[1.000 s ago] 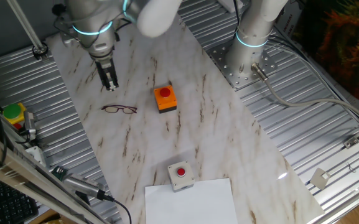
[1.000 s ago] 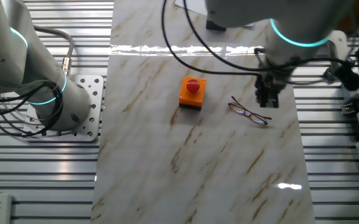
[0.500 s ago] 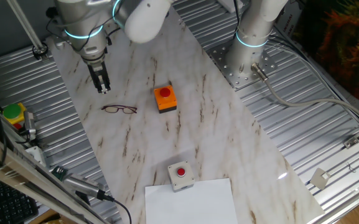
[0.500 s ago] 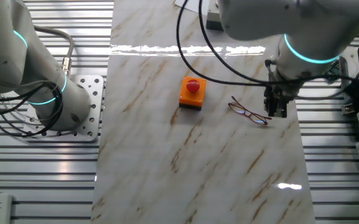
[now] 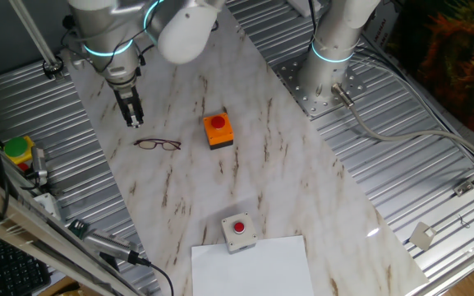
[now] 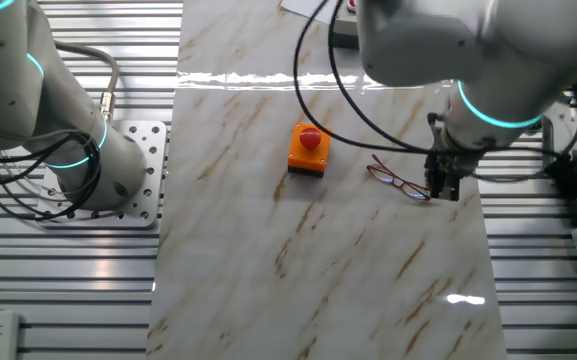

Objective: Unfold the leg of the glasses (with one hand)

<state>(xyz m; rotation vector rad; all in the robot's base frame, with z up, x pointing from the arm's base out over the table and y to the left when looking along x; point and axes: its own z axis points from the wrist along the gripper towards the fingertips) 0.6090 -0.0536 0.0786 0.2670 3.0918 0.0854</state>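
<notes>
The glasses [image 5: 157,145] lie flat on the marble tabletop, thin dark wire frames with both legs folded in; in the other fixed view the glasses [image 6: 398,180] sit right of the orange box. My gripper [image 5: 134,122] points straight down just behind the left end of the glasses, a short gap away. From the other side the gripper [image 6: 445,192] hangs right at the frame's right end, low over the table. Its two dark fingers stand close together with nothing between them, so it looks shut.
An orange box with a red button [image 5: 218,130] stands right of the glasses. A grey box with a red button [image 5: 238,229] and a white sheet [image 5: 253,267] lie near the front edge. A second arm's base [image 5: 327,74] stands at the back right.
My gripper has moved away from the orange box toward the outer end of the glasses and come lower. The glasses have not moved.
</notes>
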